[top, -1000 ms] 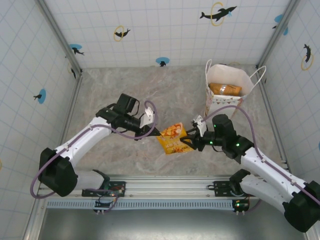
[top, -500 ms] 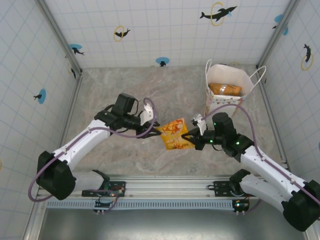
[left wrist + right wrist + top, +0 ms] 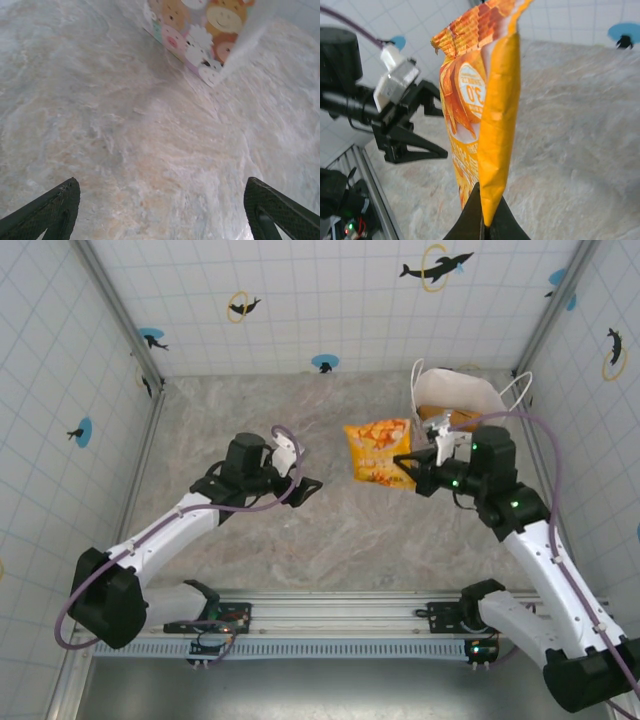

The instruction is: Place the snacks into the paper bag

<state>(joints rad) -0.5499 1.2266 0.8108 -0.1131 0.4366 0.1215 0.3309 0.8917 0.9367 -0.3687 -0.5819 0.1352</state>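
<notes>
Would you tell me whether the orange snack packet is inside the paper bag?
Out: the right gripper holds the orange packet aloft, beside the paper bag.

The paper bag (image 3: 200, 35), printed with cartoon animal faces (image 3: 220, 20), met the marbled table (image 3: 125, 125) at its lower corner. Well apart from the bag, the left gripper (image 3: 160, 187) hung with both dark fingers (image 3: 55, 210) spread wide.

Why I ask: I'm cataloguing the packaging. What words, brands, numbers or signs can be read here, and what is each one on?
"30": large numerals in a white circle on the orange snack packet, as far as the right wrist view shows.
Other print on that packet: too small and blurred to read.
Paper bag: cartoon animal faces, no legible lettering.
Dolphin stickers on the walls: pictures, no words.
</notes>
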